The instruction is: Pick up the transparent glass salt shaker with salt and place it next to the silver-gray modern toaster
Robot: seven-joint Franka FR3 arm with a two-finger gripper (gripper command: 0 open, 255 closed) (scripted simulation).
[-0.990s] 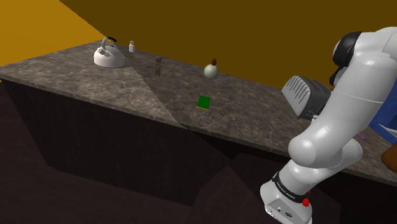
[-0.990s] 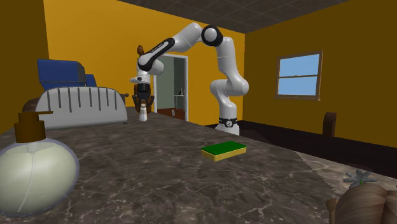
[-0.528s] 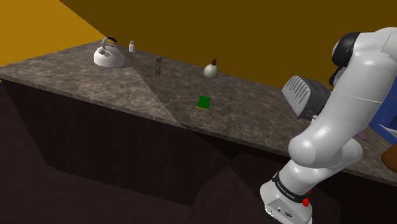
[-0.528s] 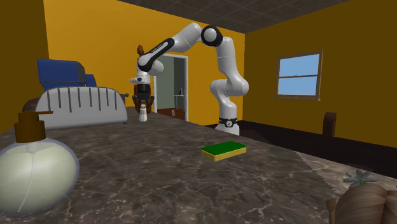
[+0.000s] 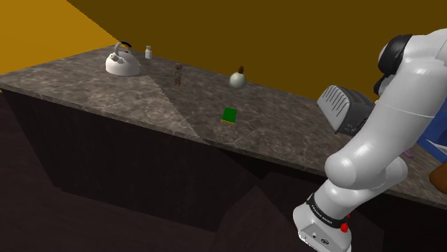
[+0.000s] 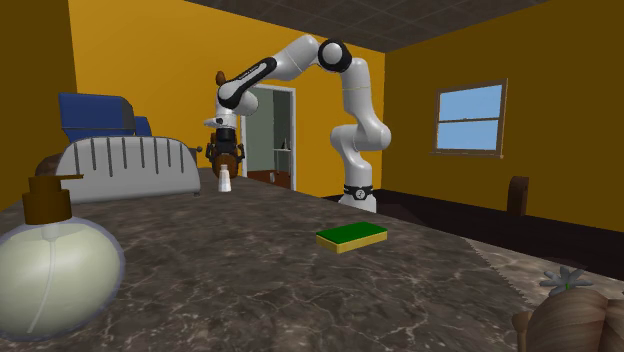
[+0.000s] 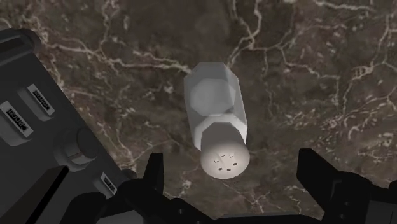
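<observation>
The pincer is open over the salt shaker, with its fingers apart and touching nothing. The shaker stands upright on the countertop, just beside the toaster. If the arm drifts sideways, a finger could tip the shaker and spill salt through the cap holes. The shaker looks whitish grey, and I cannot see what is inside it.

Gripper fingers stand apart either side of the salt shaker, gap on both. Toaster sits just beside the shaker, crowding one finger's side; opposite side is bare marble countertop. Green sponge lies mid-counter, well apart. Soap bottle, kettle far off.
</observation>
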